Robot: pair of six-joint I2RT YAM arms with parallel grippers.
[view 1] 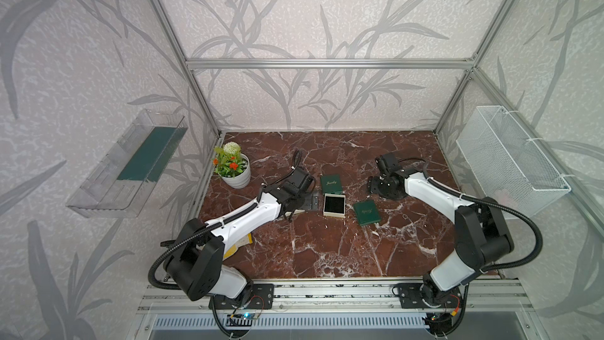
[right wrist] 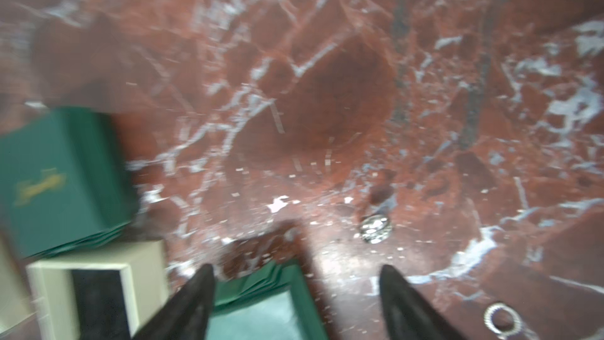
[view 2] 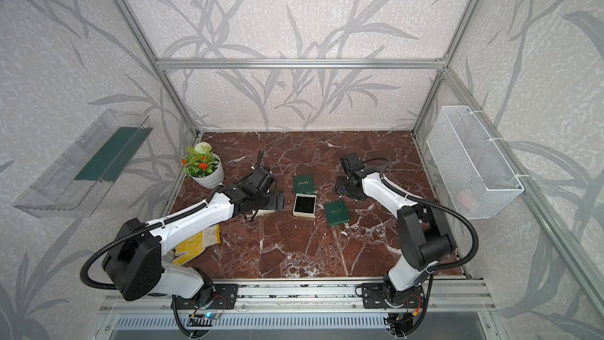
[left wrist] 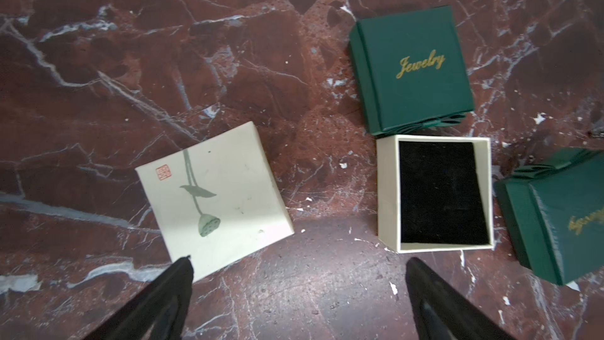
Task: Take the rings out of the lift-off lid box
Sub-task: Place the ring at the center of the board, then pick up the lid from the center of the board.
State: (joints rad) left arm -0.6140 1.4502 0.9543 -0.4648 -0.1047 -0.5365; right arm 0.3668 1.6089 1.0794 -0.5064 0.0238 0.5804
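Red marble surface: cream box open, empty; lid beside box, off for access; rings lying clear of box, likely done; both jaws spread, holding nothing.

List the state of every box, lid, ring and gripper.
Cream box: open, no ring visible.
Cream lid: off, flat on table.
Far green box: closed.
Near green box: closed.
Ring: loose on table.
Second ring: loose on table.
Left gripper: open, empty.
Right gripper: open, empty.
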